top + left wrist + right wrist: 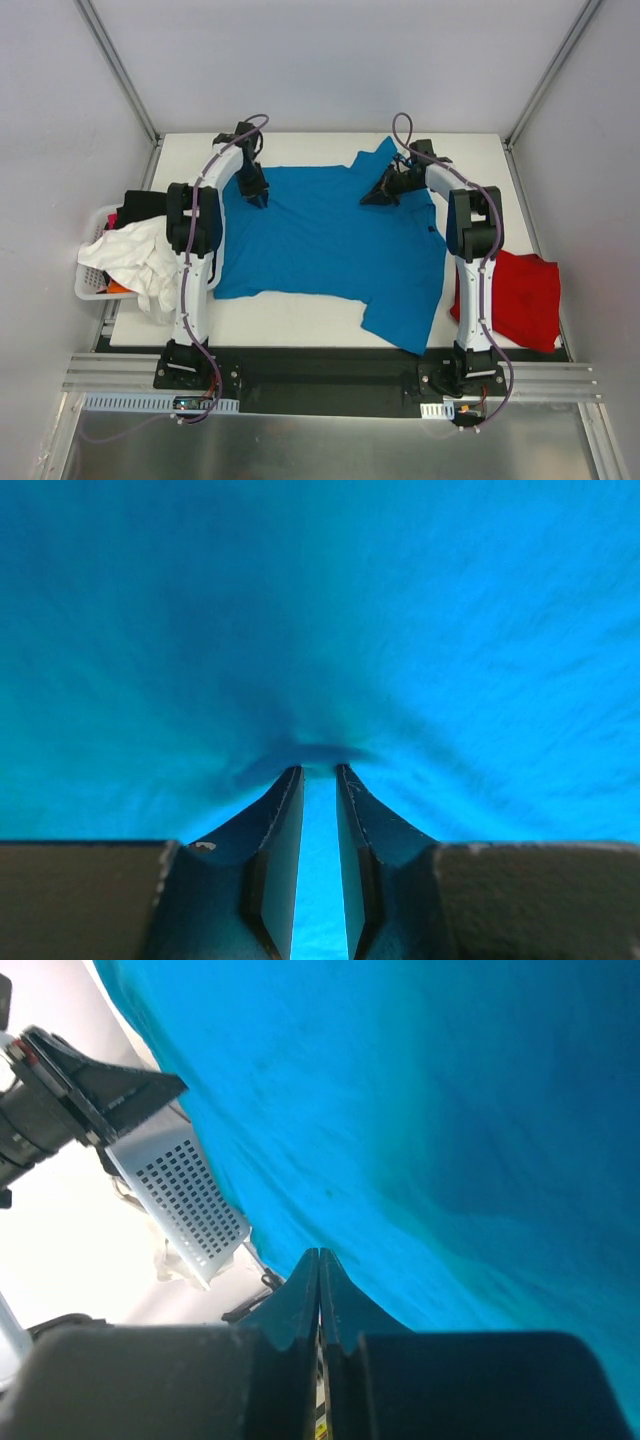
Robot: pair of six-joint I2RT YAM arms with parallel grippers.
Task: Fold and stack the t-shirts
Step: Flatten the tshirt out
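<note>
So the blue t-shirt [320, 240] was lying flat on the surface [290, 318], long axis running left to right, hem toward the left arm, neck pointing at the right one. Both jaws were a little in from its far edge. The left jaws were down to a narrow slit with a pucker of cloth pinched at the tips, and the right jaws were pressed together on fabric by the far sleeve. The rest lay nearer the bases, so I'd guess a pull that way. The red t-shirt [525, 290] sat folded at the right.
</note>
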